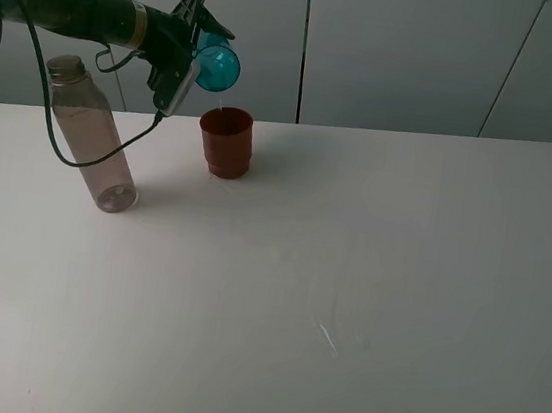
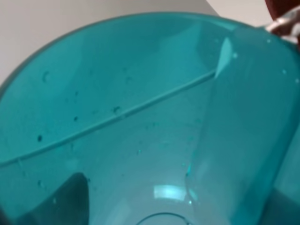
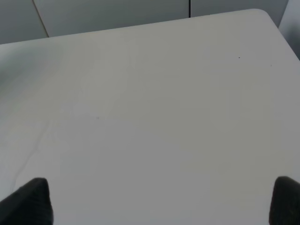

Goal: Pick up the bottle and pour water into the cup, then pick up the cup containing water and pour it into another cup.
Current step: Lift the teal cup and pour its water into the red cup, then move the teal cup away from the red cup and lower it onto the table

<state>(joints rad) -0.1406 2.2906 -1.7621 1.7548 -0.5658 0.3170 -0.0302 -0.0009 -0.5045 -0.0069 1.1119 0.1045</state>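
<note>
My left gripper [image 1: 196, 54] is shut on the teal-blue cup [image 1: 219, 65] and holds it tipped on its side, mouth down, just above and left of the red-brown cup [image 1: 227, 141]. A thin stream of water runs from the teal rim into the red-brown cup. In the left wrist view the teal cup [image 2: 140, 122] fills the frame, with droplets inside, and a sliver of the red-brown cup [image 2: 287, 6] shows in one corner. The capless brownish bottle [image 1: 89, 133] stands upright on the table at the left. My right gripper [image 3: 159, 201] is open over bare table and shows only in its wrist view.
The white table [image 1: 368, 278] stretches to the right and front. Its far edge meets a grey panelled wall [image 1: 406, 51]. A black cable [image 1: 90, 159] hangs from the left arm and loops in front of the bottle.
</note>
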